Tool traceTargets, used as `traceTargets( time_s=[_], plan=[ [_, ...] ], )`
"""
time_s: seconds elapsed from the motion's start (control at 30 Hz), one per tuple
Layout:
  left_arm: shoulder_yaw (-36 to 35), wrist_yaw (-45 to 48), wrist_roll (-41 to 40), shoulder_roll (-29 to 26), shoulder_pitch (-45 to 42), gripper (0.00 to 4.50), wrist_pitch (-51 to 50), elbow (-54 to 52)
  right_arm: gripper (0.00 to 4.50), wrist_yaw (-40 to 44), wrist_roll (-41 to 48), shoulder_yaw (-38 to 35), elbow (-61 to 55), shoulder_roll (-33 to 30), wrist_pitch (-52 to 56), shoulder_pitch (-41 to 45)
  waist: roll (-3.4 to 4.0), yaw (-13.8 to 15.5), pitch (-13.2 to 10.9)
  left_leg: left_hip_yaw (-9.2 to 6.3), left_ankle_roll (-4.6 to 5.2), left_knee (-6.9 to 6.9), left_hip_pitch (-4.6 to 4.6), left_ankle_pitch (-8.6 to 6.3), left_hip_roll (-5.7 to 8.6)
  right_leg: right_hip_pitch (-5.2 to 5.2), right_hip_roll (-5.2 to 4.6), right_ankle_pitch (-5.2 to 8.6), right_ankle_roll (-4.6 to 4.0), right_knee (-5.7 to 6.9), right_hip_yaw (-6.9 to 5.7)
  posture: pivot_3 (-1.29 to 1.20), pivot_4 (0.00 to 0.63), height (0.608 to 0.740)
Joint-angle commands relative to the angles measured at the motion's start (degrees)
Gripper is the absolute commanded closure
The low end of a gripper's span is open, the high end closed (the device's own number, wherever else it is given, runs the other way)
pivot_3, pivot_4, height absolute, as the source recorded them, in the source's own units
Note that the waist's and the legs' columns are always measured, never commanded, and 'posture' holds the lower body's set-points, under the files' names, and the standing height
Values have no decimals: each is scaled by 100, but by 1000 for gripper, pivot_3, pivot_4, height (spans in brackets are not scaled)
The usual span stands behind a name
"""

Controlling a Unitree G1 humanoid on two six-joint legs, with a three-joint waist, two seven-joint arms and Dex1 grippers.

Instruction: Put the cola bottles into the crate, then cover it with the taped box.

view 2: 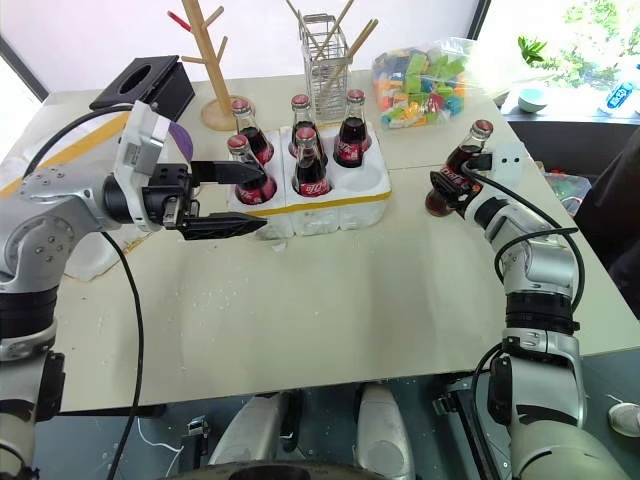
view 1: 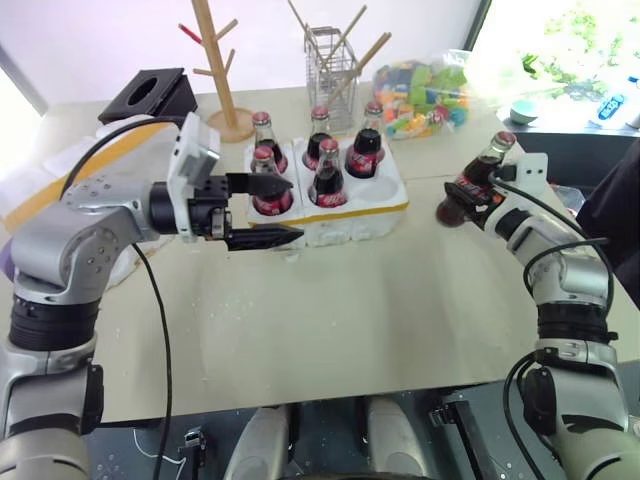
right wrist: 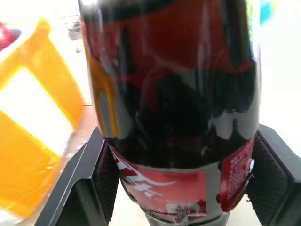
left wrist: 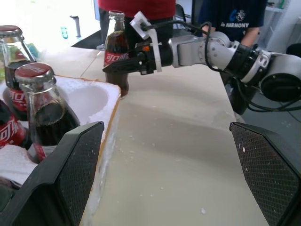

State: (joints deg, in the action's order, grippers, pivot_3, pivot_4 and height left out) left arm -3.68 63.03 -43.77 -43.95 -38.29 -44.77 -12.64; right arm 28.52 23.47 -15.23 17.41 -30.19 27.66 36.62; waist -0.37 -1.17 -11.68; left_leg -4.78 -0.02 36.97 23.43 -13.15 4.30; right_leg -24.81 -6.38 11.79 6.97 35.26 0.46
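The right gripper (view 2: 447, 190) is clenched on the last cola bottle (view 2: 455, 168) near the table's right edge. Lift it upright, then lower it into the crate's (view 2: 345, 195) empty front-right well. The left gripper (view 2: 240, 200) hangs released beside the crate.

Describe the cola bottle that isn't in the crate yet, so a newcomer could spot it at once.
Start at the crate in the middle of the table, where five red-capped cola bottles stand in its wells. Look off to the robot's right of it: the sixth bottle stands alone on the tabletop, clamped in the right gripper. It is the one outside the crate, standing upright.
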Motion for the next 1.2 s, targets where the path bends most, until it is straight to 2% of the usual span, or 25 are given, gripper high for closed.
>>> traceTargets(
  time_s=[0.03,0.17,0.27,0.43,0.77,0.93,1.07,1.2],
  plan=[
    [-348,-130,-175,-125,81,0,-55,-277,1634,292,712,-261,-1191,-8,4,738,8,-20,-7,1,0,-2,0,0,0,-4,0,0,0,3,2,0,150,740],
    [-435,-227,-221,-157,231,0,-72,-386,1634,415,1177,-125,-1438,120,466,1286,14,-21,-11,2,0,-4,1,0,-3,-10,5,0,0,10,8,0,150,740],
    [-433,-287,-223,-151,240,0,-55,-402,1634,524,1084,185,-1399,193,609,1378,2,28,-4,-3,-1,-4,0,-1,-5,-7,10,0,-1,9,7,0,150,740],
    [-450,-354,-241,-157,232,0,-25,-414,1634,598,890,548,-1291,370,584,1262,-4,53,-4,-3,-1,3,1,0,1,3,6,0,-2,-2,8,0,150,740],
    [-497,-368,-235,-220,228,0,-8,-381,1634,858,252,1005,-748,317,311,1085,-3,25,-5,0,-1,-3,6,0,1,-11,6,-1,-1,5,9,0,150,740],
    [-480,-332,-177,-244,194,0,42,-305,1634,1284,749,815,-1270,243,731,975,-4,25,-5,-1,-1,4,1,0,0,-2,6,-1,-1,5,9,0,150,740],
    [-459,-303,-151,-261,166,0,78,-239,1634,1492,527,1079,-1512,56,781,756,-3,37,-5,-2,-1,-1,2,-1,0,-5,7,-1,-1,5,8,0,150,740],
    [-411,-271,-128,-251,129,0,114,-201,1634,1264,135,1287,-1165,103,664,831,-3,33,-5,-2,-1,-4,3,-1,0,-7,7,0,-2,4,8,0,150,740]
  ],
)
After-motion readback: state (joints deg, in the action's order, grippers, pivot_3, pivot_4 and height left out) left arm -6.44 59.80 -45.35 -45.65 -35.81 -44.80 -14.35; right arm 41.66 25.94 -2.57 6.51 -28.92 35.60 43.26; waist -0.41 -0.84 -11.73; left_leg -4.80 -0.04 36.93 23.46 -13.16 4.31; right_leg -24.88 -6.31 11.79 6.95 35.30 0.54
